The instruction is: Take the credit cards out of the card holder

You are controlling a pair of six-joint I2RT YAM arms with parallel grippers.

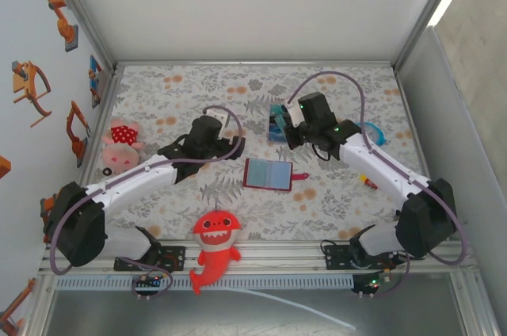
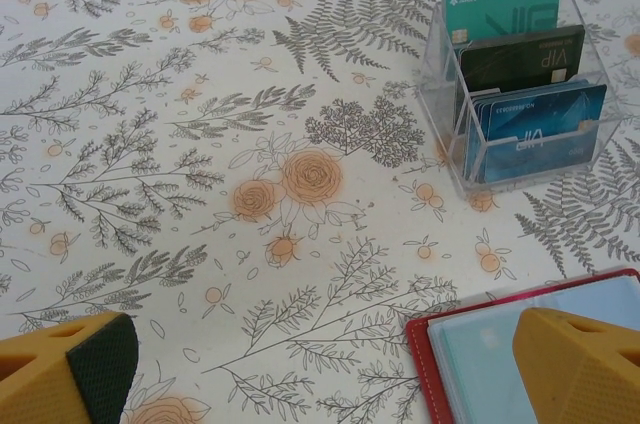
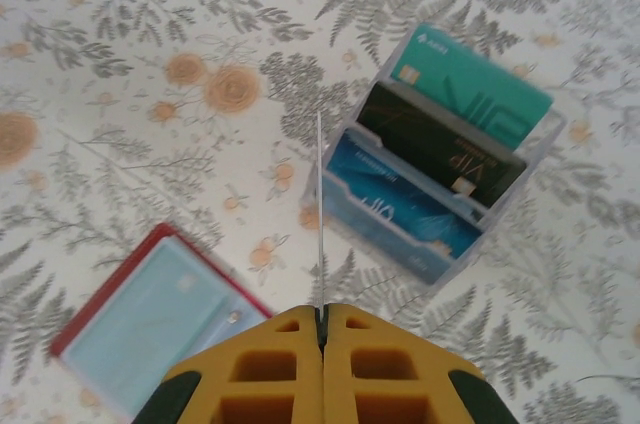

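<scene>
The dark red card holder [image 1: 268, 173] lies open and flat at the table's centre, its red edge [image 2: 428, 349] near my left gripper and its corner [image 3: 90, 319] at lower left in the right wrist view. A pale teal credit card [image 2: 480, 359] sits inside under a clear sleeve. My right gripper [image 3: 321, 316] is shut on a thin credit card [image 3: 319, 204] seen edge-on, held above the cloth beside a clear stand [image 3: 440, 169]. My left gripper [image 2: 330, 374] stands open just left of the holder, one yellow finger [image 2: 580, 364] over its panel.
The clear stand [image 1: 277, 126] holds teal, black and blue cards [image 2: 525, 134]. A red shark plush [image 1: 214, 245] lies at the front edge and a pink plush [image 1: 120, 142] at the left. A small red item [image 1: 368, 183] lies by the right arm.
</scene>
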